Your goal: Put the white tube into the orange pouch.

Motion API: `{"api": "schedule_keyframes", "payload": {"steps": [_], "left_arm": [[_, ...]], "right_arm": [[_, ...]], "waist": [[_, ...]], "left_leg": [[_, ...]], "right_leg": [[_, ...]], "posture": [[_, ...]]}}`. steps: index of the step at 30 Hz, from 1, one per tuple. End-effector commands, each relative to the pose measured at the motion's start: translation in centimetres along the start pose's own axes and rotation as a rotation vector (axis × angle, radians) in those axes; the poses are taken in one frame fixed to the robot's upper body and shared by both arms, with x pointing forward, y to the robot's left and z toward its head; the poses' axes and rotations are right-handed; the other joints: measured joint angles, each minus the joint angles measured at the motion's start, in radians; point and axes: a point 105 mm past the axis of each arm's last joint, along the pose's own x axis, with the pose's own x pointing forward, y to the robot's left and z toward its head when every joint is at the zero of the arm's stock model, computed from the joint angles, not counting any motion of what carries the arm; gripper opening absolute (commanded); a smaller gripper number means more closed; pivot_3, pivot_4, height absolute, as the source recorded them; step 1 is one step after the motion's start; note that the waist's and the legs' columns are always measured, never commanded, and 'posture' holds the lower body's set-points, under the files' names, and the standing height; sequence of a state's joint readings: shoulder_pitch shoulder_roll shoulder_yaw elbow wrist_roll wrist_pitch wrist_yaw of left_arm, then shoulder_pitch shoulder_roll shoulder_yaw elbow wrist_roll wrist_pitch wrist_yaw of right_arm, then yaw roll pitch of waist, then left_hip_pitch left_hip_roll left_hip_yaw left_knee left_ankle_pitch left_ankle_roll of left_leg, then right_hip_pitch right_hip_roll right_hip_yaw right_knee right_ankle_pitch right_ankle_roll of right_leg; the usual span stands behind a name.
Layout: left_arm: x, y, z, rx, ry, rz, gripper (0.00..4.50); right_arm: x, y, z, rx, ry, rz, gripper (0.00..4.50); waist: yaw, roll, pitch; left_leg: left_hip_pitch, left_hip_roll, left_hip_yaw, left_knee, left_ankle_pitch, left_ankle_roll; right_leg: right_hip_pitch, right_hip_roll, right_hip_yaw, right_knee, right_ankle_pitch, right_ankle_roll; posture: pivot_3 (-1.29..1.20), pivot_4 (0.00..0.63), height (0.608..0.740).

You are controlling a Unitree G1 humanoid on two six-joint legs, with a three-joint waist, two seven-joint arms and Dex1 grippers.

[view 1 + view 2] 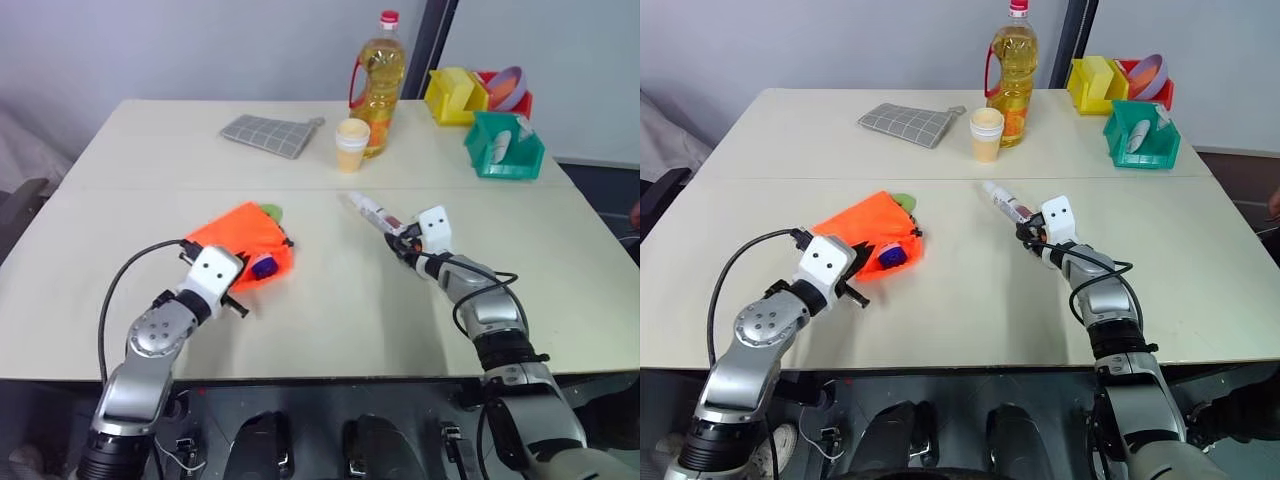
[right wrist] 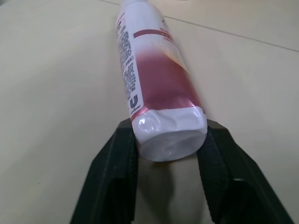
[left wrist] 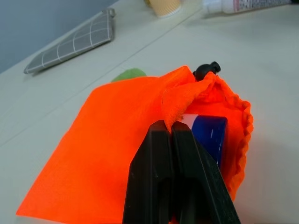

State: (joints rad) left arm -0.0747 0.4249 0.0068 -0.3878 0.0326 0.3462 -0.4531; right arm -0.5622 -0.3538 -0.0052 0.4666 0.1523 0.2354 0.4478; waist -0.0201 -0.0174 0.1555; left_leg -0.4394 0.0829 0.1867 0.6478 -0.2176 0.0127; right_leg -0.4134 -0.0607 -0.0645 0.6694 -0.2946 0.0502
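The white tube [image 2: 149, 70] lies on the table right of centre, cap end away from me, with a red-and-dark label. My right gripper [image 1: 401, 236] has its two fingers [image 2: 114, 168] pressed against both sides of the tube's crimped near end. The orange pouch [image 1: 238, 236] lies left of centre, its mouth turned toward the tube, and a blue-and-white item [image 3: 210, 137] sits in the mouth. A green disc tag [image 1: 271, 211] peeks out behind it. My left gripper [image 3: 169, 127] is shut on a fold of the pouch's rim fabric.
At the back of the table stand a yellow oil bottle [image 1: 380, 80] and a paper cup [image 1: 352, 145], with a grey checked cloth [image 1: 268, 134] to their left. Yellow [image 1: 455, 95], red [image 1: 522, 98] and green [image 1: 503, 148] bins sit at the back right.
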Motion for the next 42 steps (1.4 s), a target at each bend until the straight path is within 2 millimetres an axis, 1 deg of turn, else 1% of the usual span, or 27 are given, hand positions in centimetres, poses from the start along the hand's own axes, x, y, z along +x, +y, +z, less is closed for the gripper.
{"api": "schedule_keyframes", "payload": {"steps": [1, 4, 7, 10, 12, 14, 15, 16, 18, 19, 21, 25, 33, 38, 42], "left_arm": [[0.3, -0.5, 0.7, 0.002, -0.030, -0.016, 0.00], [0.4, -0.9, 0.6, 0.000, -0.029, -0.029, 0.00], [0.5, -1.0, 0.6, 0.000, -0.030, -0.035, 0.00], [0.6, -1.0, 0.6, -0.006, -0.034, -0.039, 0.00], [0.7, -0.9, 0.6, -0.007, -0.036, -0.042, 0.00], [0.7, -0.9, 0.7, -0.008, -0.040, -0.044, 0.00], [0.8, -0.9, 0.7, -0.009, -0.042, -0.045, 0.00], [0.8, -0.9, 0.8, -0.011, -0.045, -0.045, 0.00], [0.9, -0.8, 0.9, -0.019, -0.052, -0.046, 0.00], [1.0, -0.8, 1.0, -0.023, -0.055, -0.048, 0.00], [1.0, -0.8, 1.1, -0.028, -0.061, -0.049, 0.00], [0.9, -1.0, 1.4, -0.033, -0.072, -0.062, 0.00], [0.4, -1.6, 1.5, -0.042, -0.081, -0.085, 0.00], [-0.1, -2.8, 2.1, -0.059, -0.108, -0.153, 0.00], [-0.4, -4.5, 2.8, -0.081, -0.136, -0.256, 0.00]], "right_arm": [[-0.3, 0.0, 1.8, -0.044, -0.077, 0.004, 1.73], [-0.6, 0.2, 2.1, -0.056, -0.099, 0.012, 1.73], [-1.6, 0.7, 3.2, -0.086, -0.146, 0.048, 1.73], [-4.1, 2.8, 4.7, -0.088, -0.218, 0.180, 1.73], [-6.1, 4.8, 4.9, -0.094, -0.221, 0.287, 1.73], [-7.6, 6.6, 4.5, -0.100, -0.198, 0.374, 1.73], [-8.4, 7.8, 4.2, -0.102, -0.179, 0.423, 1.73], [-9.0, 8.8, 3.8, -0.106, -0.160, 0.461, 1.73], [-10.0, 10.9, 3.1, -0.118, -0.122, 0.528, 1.73], [-10.2, 11.5, 2.9, -0.122, -0.108, 0.544, 1.73], [-10.0, 12.3, 2.4, -0.122, -0.082, 0.540, 1.73], [-8.6, 13.2, 1.8, -0.117, -0.049, 0.515, 1.73], [-6.4, 13.8, 2.2, -0.086, -0.054, 0.477, 1.73], [-5.8, 14.6, 2.6, -0.054, -0.057, 0.496, 1.73], [-4.8, 15.5, 3.0, -0.037, -0.036, 0.510, 1.73]], "waist": [[0.000, 0.000, 0.000], [0.000, 0.000, 0.000], [0.000, 0.000, 0.000], [0.002, 0.001, 0.000], [0.004, 0.000, 0.000], [0.004, 0.000, 0.000], [0.004, 0.000, 0.000], [0.003, 0.000, 0.000], [0.002, 0.000, 0.000], [0.000, 0.000, 0.000], [0.000, 0.000, 0.000], [0.003, 0.000, 0.000], [0.003, 0.000, 0.000], [0.003, 0.000, 0.000], [0.001, 0.000, 0.000]], "left_leg": [[0.000, 0.000, 0.000, 0.000, 0.000, 0.000], [0.000, 0.000, 0.000, 0.000, 0.000, 0.000], [0.000, 0.000, 0.000, 0.000, 0.000, 0.000], [0.000, 0.000, 0.000, -0.001, 0.000, 0.000], [-0.001, 0.000, -0.001, -0.001, 0.000, 0.000], [0.000, 0.000, -0.001, -0.001, -0.001, 0.001], [0.000, 0.000, -0.001, -0.001, -0.004, 0.006], [0.000, 0.000, -0.001, -0.001, -0.004, 0.006], [0.000, 0.000, -0.002, -0.001, -0.004, 0.006], [0.000, 0.000, -0.002, -0.001, -0.004, 0.006], [0.000, 0.000, -0.002, -0.001, -0.004, 0.006], [0.000, 0.000, -0.002, 0.000, -0.004, 0.006], [-0.001, 0.000, -0.002, 0.000, -0.004, 0.006], [-0.001, 0.000, -0.002, 0.000, -0.004, 0.006], [-0.002, 0.000, -0.001, 0.000, -0.004, 0.006]], "right_leg": [[0.000, 0.000, 0.000, 0.000, 0.000, 0.000], [0.000, 0.000, 0.000, 0.000, 0.000, 0.000], [0.000, 0.000, 0.000, 0.000, 0.000, 0.000], [0.000, 0.000, 0.000, 0.000, 0.000, 0.000], [-0.001, -0.001, 0.000, 0.000, 0.000, 0.000], [0.000, -0.001, 0.000, -0.001, 0.000, 0.000], [0.000, -0.001, 0.000, -0.001, 0.000, 0.000], [0.000, -0.001, 0.000, -0.001, 0.000, 0.000], [0.000, -0.001, 0.000, -0.001, 0.000, 0.000], [0.000, -0.001, 0.000, -0.001, 0.000, -0.001], [0.000, -0.001, 0.000, -0.001, -0.001, -0.002], [0.000, -0.001, 0.000, -0.001, -0.002, -0.005], [-0.001, -0.001, 0.000, -0.001, -0.002, -0.004], [-0.001, -0.001, 0.000, -0.001, -0.002, -0.004], [-0.002, -0.001, 0.000, -0.001, -0.002, -0.004]], "posture": [[0.00, 0.150, 0.740], [0.00, 0.150, 0.740], [0.00, 0.150, 0.740], [0.00, 0.150, 0.740], [0.00, 0.150, 0.740], [0.00, 0.150, 0.740], [0.00, 0.150, 0.740], [0.00, 0.150, 0.740], [0.00, 0.150, 0.740], [0.00, 0.150, 0.740], [0.00, 0.150, 0.740], [0.00, 0.150, 0.740], [0.00, 0.150, 0.740], [0.00, 0.150, 0.740], [0.00, 0.150, 0.740]]}}
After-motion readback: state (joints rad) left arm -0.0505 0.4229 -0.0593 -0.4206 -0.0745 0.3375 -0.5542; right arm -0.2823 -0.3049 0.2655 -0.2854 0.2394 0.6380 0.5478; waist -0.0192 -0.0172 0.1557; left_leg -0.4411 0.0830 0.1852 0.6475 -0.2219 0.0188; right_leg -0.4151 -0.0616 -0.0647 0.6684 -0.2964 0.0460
